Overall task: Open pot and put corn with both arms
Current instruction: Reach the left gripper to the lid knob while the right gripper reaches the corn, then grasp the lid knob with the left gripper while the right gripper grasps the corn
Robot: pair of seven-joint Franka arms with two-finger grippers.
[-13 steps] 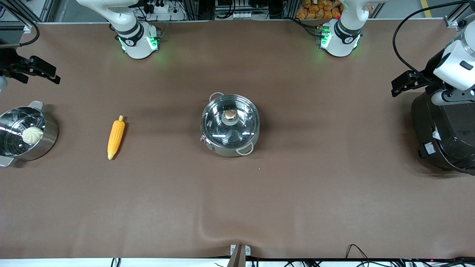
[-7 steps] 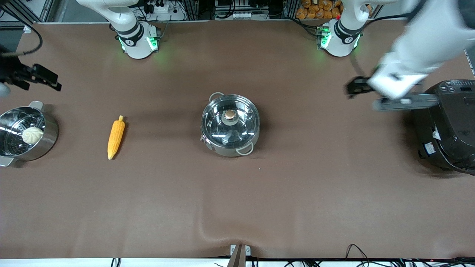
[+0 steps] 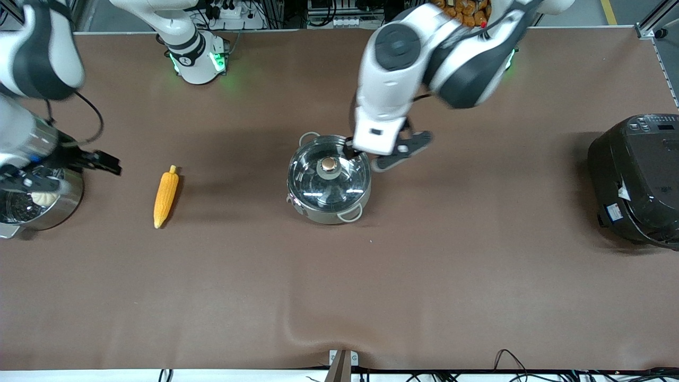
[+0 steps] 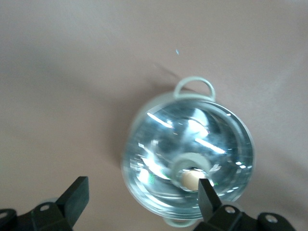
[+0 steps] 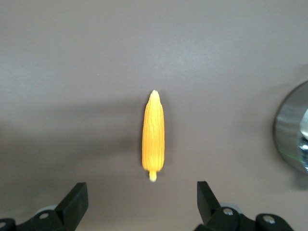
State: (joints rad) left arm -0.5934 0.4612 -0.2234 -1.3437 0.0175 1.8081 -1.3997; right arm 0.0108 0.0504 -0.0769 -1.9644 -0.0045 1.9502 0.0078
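Both of my arms have swung in from the table's ends in the last second: my left gripper [image 3: 354, 151], which was over by the black rice cooker [image 3: 636, 180], now hangs above the rim of the pot [image 3: 329, 180] on the side toward the bases, and my right gripper [image 3: 103, 163] has come in from the edge to hover between the steamer pot [image 3: 32, 204] and the corn [image 3: 165, 196].

My left fingers are spread wide; in the left wrist view the copper-coloured knob [image 4: 191, 179] sits close against one fingertip [image 4: 206, 192], not centred in the gap, so I judge I still need to shift sideways over the glass lid [image 4: 187, 159] before dropping onto the knob. The lid is still on, and the pot stands mid-table with its two loop handles untouched.

My right fingers are wide open too, holding nothing. The corn lies flat on the table, well apart from the pot, toward my right arm's end. Its long axis runs roughly from the bases toward the front camera, pale stub end toward the bases, pointed tip nearer the camera. In the right wrist view the cob [image 5: 153, 135] lies centred between my fingers [image 5: 74, 204] with its length across their closing line, so that alignment looks about right. My right arm is plainly the nearer one for the corn, my left for the lid.
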